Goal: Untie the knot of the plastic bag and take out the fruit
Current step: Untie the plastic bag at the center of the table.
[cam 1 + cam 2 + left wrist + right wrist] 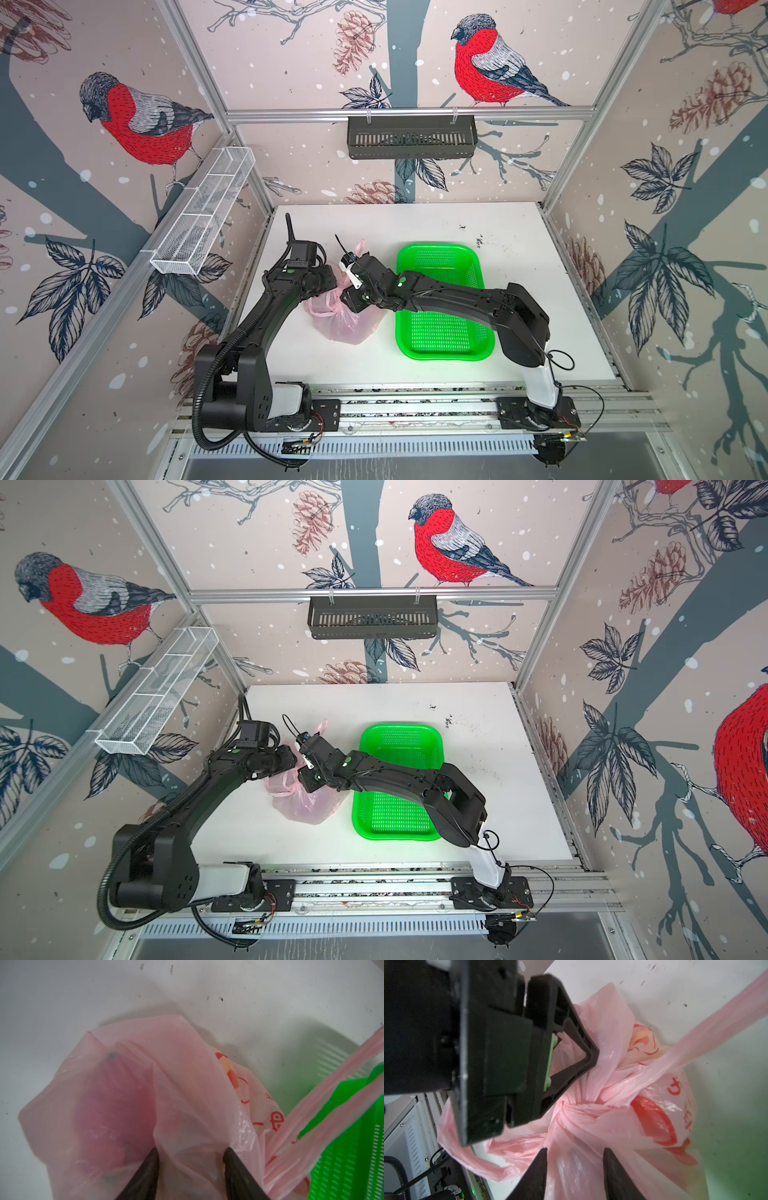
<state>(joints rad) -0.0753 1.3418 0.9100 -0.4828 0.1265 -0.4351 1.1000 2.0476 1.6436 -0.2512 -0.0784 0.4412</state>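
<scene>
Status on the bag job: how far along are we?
Done: nothing yet; the knot is tied tight. In hand: left tool and right tool both sit at the top of the plastic bag, jaws apart with pink film between them. Left: undo the knot, open the bag, lift out the fruit, which shows only through the film; none is in the green tray.

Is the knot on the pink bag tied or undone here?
Tied. In the right wrist view the knot sits as a tight twisted bunch at the neck of the plastic bag.
</scene>
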